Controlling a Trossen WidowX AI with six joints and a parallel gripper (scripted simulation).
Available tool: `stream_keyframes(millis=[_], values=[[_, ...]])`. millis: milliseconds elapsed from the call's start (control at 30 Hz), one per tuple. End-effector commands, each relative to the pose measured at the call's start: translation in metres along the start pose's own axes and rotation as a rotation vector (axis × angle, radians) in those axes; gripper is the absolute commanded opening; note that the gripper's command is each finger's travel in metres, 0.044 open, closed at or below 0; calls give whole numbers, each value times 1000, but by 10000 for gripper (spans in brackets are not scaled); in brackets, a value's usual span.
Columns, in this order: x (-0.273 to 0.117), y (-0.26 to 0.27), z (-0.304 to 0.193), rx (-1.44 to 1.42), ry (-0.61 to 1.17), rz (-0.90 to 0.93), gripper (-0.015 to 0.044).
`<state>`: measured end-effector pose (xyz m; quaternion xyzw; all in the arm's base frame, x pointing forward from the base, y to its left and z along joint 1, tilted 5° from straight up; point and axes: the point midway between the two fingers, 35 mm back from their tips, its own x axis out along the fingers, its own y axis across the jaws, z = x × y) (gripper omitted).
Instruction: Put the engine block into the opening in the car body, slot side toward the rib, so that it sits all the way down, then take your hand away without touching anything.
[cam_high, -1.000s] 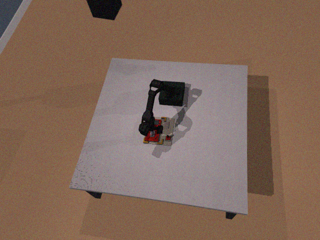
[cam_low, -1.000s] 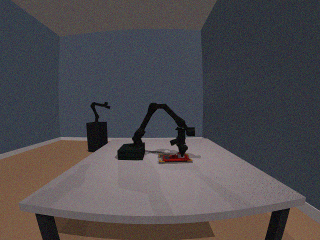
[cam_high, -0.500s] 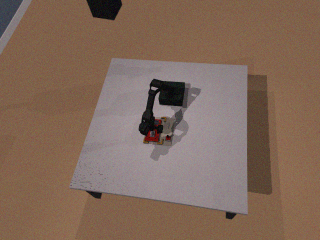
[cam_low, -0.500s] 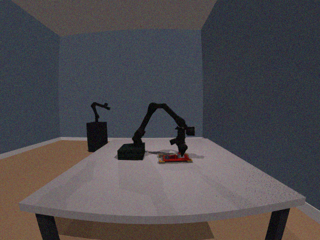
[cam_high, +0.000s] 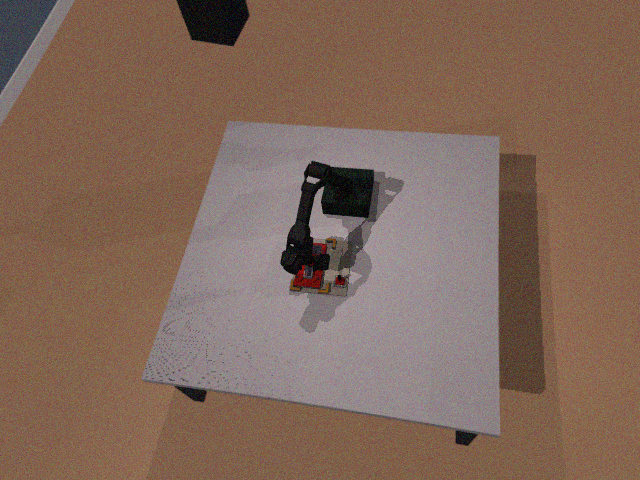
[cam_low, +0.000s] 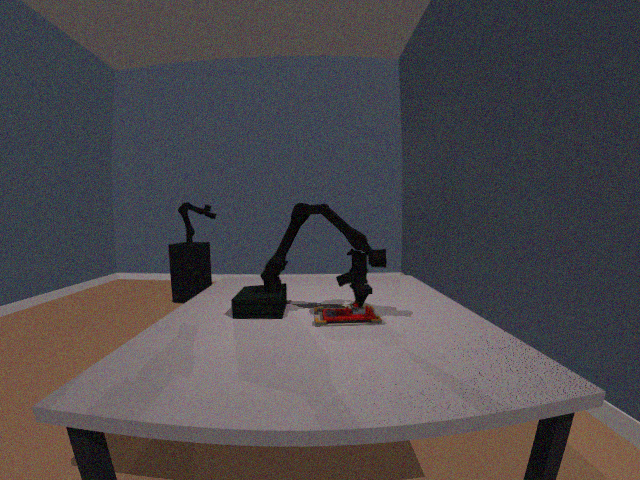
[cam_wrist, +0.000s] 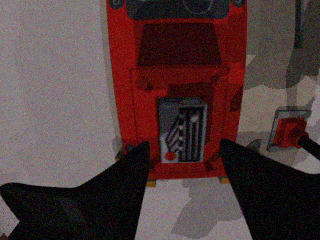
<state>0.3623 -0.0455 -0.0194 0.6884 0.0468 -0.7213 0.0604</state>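
Note:
The grey engine block (cam_high: 308, 271) (cam_low: 357, 310) (cam_wrist: 192, 135) stands upright at the opening in the front part of the red car body (cam_high: 305, 283) (cam_wrist: 123, 100). In the exterior view its top shows above the body. How deep it sits cannot be told for sure, and the rib and the slot cannot be made out. My gripper (cam_low: 359, 305) (cam_wrist: 184, 146) is open and points down over the block. In the wrist view a gap shows between each fingertip and the block's sides, and nothing is held.
The car body lies on a pale board (cam_high: 337, 253) (cam_wrist: 265, 95) with orange corner pieces. A small red part with a black stick (cam_high: 339, 281) (cam_wrist: 281, 132) stands in a grey square frame on that board, right of the car in the wrist view, close to the right finger.

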Motion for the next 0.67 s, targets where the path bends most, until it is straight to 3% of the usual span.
stream_keyframes(millis=[0, 167, 633], values=[[0, 0, 0, 4, -2, 1, 125], [0, 0, 0, 4, -2, 1, 0], [0, 0, 0, 2, -1, 1, 0]])
